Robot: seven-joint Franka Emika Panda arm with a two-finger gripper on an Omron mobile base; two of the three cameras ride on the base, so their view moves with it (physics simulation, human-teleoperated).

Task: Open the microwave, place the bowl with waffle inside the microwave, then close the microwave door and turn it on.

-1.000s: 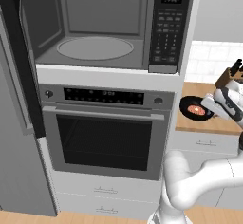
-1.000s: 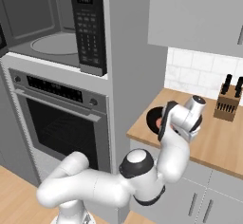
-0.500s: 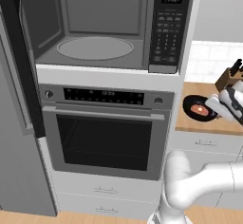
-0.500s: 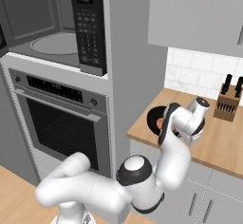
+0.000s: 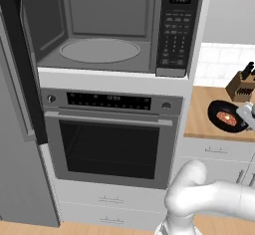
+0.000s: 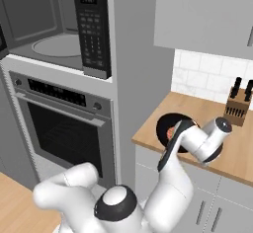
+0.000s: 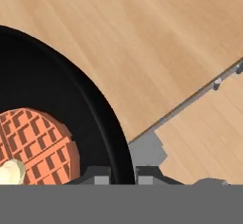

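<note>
Bowl with waffle (image 7: 71,123) upright, rim between fingers (image 7: 97,176).

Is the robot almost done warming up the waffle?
Not yet. The microwave door is already open, so the first step looks done. Right now the gripper sits at the rim of the bowl above the counter, one finger on each side. Left: carry the bowl into the microwave, shut the door, turn it on.

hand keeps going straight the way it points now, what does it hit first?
Most likely the rim of the round black bowl with the waffle: the hand has a fingertip on each side of it. Beyond lies the wooden counter. Depth unclear.
</note>
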